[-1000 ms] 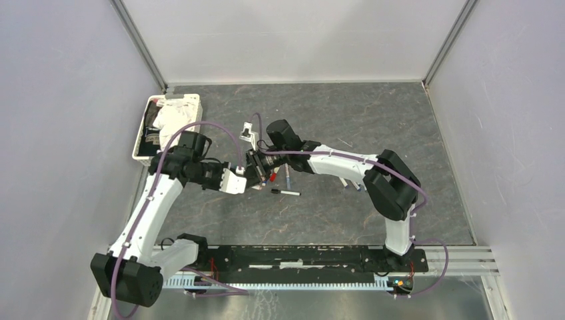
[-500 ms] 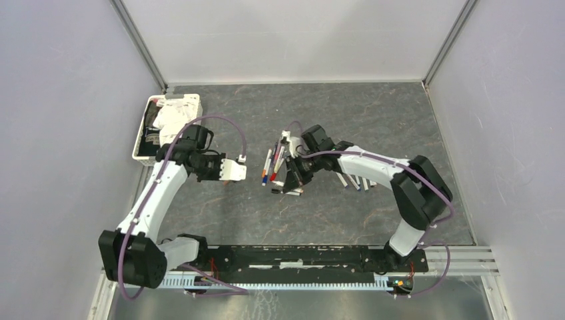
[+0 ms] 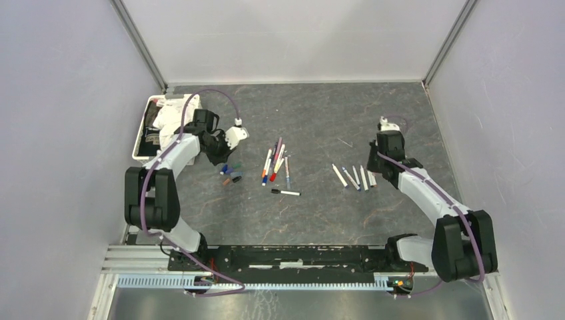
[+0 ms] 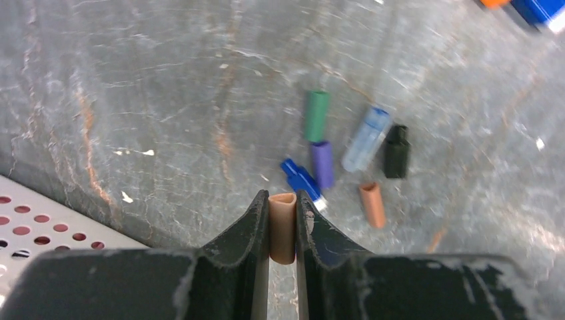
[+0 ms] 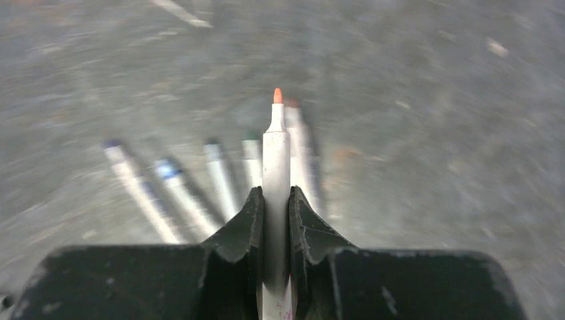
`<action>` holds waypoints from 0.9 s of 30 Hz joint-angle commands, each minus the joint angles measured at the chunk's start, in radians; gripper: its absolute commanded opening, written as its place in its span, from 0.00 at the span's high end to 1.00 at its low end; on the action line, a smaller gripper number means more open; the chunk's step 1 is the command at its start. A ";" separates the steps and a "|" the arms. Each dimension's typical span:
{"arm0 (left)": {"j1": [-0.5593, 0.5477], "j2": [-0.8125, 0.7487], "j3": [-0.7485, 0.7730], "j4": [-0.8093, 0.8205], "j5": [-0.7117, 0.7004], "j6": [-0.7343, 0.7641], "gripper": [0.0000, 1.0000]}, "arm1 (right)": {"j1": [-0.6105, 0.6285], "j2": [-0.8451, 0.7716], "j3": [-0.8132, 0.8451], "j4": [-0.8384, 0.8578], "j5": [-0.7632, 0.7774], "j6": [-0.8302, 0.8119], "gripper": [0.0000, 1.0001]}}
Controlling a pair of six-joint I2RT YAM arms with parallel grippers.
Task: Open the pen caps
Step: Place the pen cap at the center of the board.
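Observation:
My left gripper (image 4: pixel 282 197) is shut on an orange pen cap (image 4: pixel 282 230), held just above the floor. Below it lie several loose caps: green (image 4: pixel 317 115), purple (image 4: pixel 323 163), blue (image 4: pixel 298 179), pale blue (image 4: pixel 366 139), black (image 4: pixel 397 151) and orange (image 4: pixel 372 204). In the top view the left gripper (image 3: pixel 222 155) is over this cap pile (image 3: pixel 230 173). My right gripper (image 5: pixel 276 195) is shut on an uncapped white pen with an orange tip (image 5: pixel 276 147). It hovers over a row of uncapped pens (image 5: pixel 176 190); in the top view it (image 3: pixel 378 160) is beside that row (image 3: pixel 353 177).
Several capped pens (image 3: pixel 274 160) lie in the middle of the mat, with a black-capped pen (image 3: pixel 285 193) just in front of them. A white perforated tray (image 3: pixel 140 150) of cloth stands at the back left, close to my left arm. Walls enclose three sides.
The two grippers were together at the centre, then pulled apart. The left shifted slightly toward the back, over the cap pile with the orange cap. The right swung right with the pen barrel.

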State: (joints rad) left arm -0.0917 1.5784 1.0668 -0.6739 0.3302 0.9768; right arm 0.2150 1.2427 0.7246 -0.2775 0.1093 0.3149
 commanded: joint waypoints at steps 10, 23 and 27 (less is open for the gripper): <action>0.037 0.139 0.024 0.158 0.021 -0.220 0.85 | -0.164 0.122 -0.103 0.186 0.275 0.015 0.94; 0.050 0.108 0.073 0.039 0.123 -0.209 0.49 | -0.178 0.228 -0.135 0.262 0.157 -0.014 0.78; 0.071 0.067 0.122 -0.038 0.192 -0.207 0.47 | -0.178 0.240 -0.149 0.257 0.139 -0.028 0.69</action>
State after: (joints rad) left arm -0.0429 1.7199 1.1145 -0.6357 0.4160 0.7837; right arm 0.0387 1.4456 0.5850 0.0002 0.3050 0.3046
